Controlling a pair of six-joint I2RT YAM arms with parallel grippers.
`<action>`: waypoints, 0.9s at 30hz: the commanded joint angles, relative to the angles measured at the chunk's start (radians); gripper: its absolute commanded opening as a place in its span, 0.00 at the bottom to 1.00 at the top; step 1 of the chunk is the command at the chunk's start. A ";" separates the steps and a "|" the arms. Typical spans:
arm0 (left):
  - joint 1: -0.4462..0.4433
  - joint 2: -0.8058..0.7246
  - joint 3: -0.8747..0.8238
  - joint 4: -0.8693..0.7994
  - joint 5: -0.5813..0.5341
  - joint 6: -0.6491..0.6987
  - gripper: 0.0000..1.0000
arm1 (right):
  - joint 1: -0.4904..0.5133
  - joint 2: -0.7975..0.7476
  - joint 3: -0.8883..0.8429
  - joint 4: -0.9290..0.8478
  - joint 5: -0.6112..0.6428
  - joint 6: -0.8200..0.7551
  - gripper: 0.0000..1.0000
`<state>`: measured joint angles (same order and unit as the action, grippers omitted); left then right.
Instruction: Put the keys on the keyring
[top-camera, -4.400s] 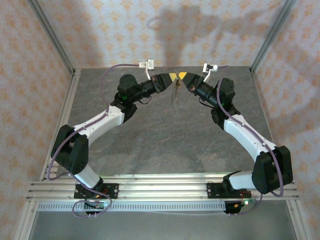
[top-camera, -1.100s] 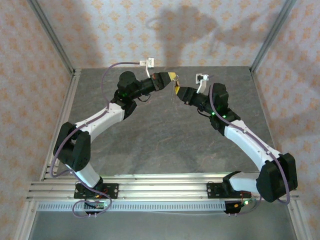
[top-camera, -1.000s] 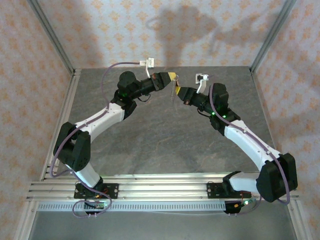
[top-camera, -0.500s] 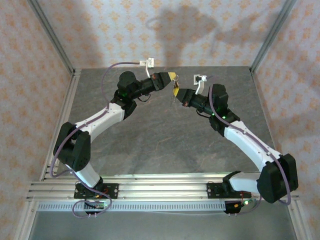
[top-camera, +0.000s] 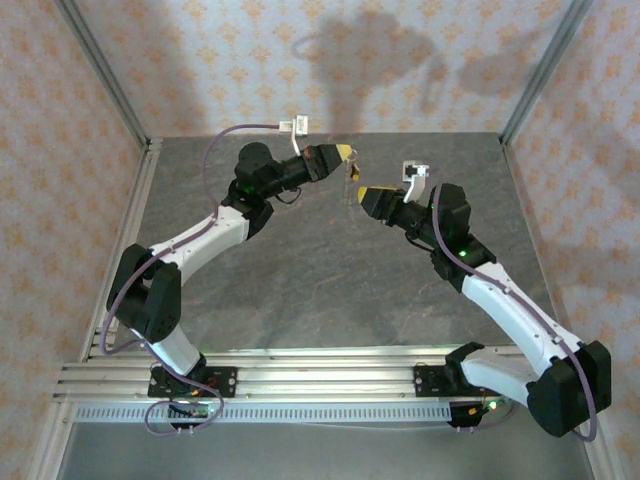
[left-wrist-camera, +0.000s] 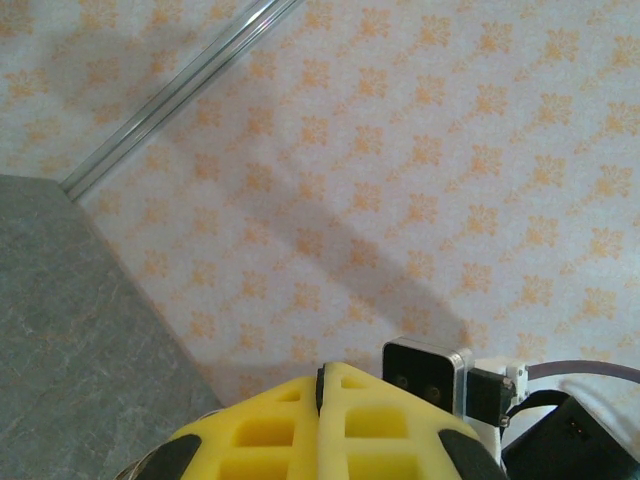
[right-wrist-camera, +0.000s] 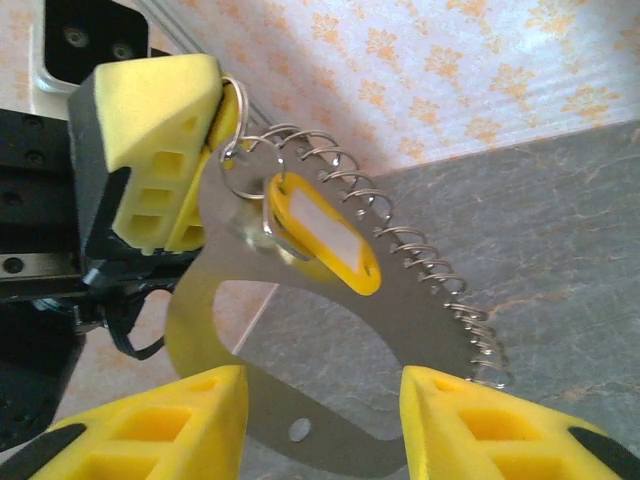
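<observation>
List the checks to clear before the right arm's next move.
1. Left gripper shut on the keyring: ok.
2. Right gripper open and empty: ok.
3. Yellow key lying against the keyring, close to the left gripper: ok.
4. Key threaded onto a wire loop on the keyring's edge: cannot tell.
5. Right gripper clear of the keyring's lower edge: cannot tell.
6. Keyring held off the table: ok.
</observation>
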<state>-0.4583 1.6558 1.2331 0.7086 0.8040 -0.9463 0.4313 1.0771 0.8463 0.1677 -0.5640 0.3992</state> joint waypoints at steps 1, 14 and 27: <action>-0.009 -0.032 0.030 0.054 0.004 -0.012 0.00 | -0.003 0.021 0.049 -0.011 0.038 -0.034 0.44; -0.012 -0.021 0.043 0.053 0.012 -0.016 0.00 | 0.009 0.152 0.150 0.056 0.012 -0.033 0.45; -0.012 -0.020 0.037 0.058 0.004 -0.017 0.00 | 0.009 0.161 0.129 0.101 -0.050 -0.010 0.00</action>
<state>-0.4648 1.6562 1.2354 0.7078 0.8032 -0.9535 0.4381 1.2713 0.9813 0.2192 -0.5911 0.3878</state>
